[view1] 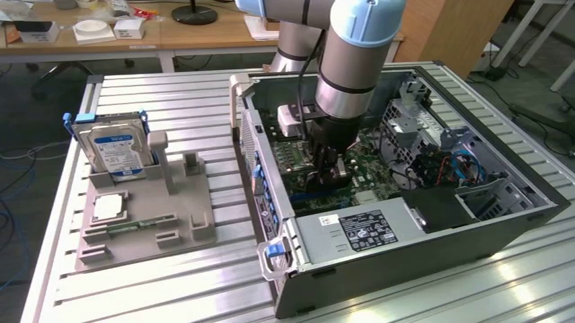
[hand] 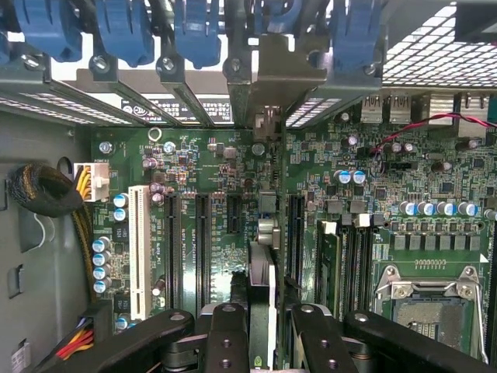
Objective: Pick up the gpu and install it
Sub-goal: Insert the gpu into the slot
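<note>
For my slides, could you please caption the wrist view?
Gripper holding the gpu edge-on above the motherboard slots.

arm vertical, wrist pointing straight down inside the computer case, gripper low over the case floor, black fingers partly closed, clamped on either side of the gpu held edge-on

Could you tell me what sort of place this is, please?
Probably a robotics lab workbench: an open computer case on a slatted aluminium table, a grey fixture holding a hard drive, and cluttered desks behind.
</note>
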Tool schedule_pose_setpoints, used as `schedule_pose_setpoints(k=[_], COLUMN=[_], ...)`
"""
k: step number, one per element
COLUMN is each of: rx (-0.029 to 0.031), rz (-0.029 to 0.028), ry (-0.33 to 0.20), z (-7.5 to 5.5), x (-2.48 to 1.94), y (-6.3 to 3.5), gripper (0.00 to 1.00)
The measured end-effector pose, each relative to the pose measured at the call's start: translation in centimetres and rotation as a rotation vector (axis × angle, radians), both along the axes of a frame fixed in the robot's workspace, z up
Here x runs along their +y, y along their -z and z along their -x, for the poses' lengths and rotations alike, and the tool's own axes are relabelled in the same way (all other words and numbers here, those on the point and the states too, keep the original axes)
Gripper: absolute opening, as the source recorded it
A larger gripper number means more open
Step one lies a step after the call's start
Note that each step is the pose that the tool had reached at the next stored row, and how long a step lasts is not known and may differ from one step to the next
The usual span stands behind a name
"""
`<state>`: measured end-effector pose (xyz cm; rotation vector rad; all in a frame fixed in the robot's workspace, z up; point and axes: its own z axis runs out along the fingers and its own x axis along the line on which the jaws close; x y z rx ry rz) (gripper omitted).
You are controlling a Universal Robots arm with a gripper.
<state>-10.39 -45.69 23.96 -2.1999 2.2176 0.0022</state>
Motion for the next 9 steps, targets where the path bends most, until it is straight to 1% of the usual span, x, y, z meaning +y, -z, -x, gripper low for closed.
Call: schedule_pose_setpoints(k=[7, 9], rx=[-0.0001, 0.0001], rz=[0.0002, 0.0007], ry=[0.0, 0.0], z=[-0.04, -0.04], x=[0.0, -0.01], y=[0.02, 0.18], gripper=[0.26, 0.26])
